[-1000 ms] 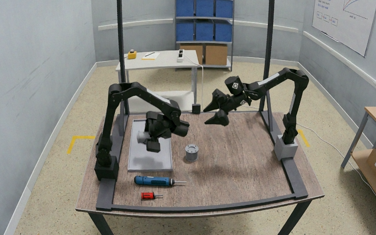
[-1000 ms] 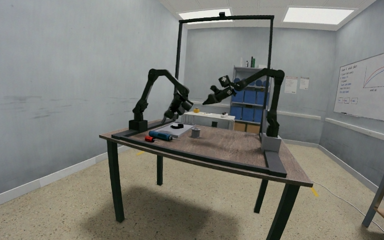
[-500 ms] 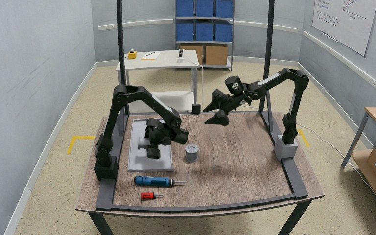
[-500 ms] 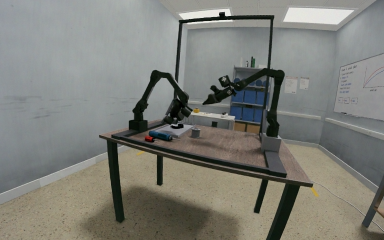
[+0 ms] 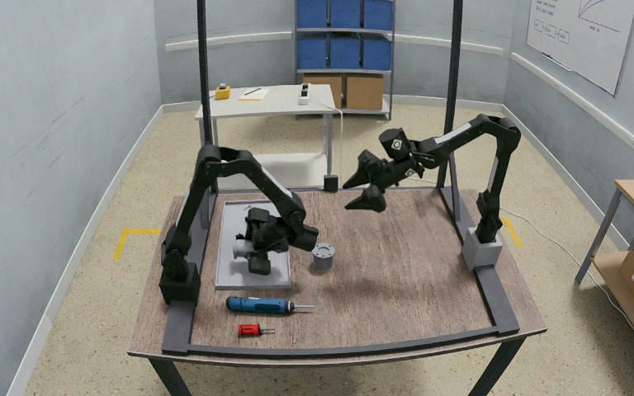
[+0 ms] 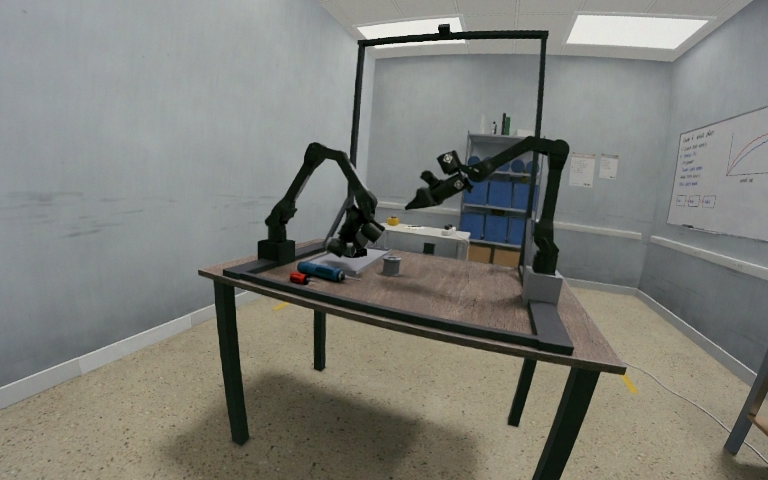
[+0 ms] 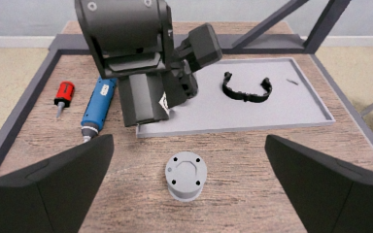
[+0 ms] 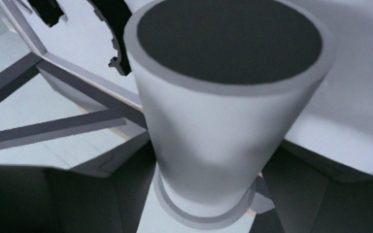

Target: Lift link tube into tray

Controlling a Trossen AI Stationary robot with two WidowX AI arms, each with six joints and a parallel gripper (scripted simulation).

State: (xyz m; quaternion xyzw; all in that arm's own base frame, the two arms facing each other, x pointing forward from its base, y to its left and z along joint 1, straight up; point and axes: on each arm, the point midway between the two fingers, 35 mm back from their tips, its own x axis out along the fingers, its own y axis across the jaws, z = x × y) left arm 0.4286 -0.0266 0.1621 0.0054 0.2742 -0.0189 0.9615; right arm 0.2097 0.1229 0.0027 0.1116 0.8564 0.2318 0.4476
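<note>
The grey joint module stands upright on the table, just right of the grey tray; it also shows in the left wrist view. My right gripper is shut on the light grey link tube and holds it low over the tray. The tube fills the right wrist view between the fingers. My left gripper is open and empty, raised high above the back of the table, apart from the module.
A black curved strap lies in the far part of the tray. A blue screwdriver and a small red one lie near the table's front. A dark raised rail runs along the table edges.
</note>
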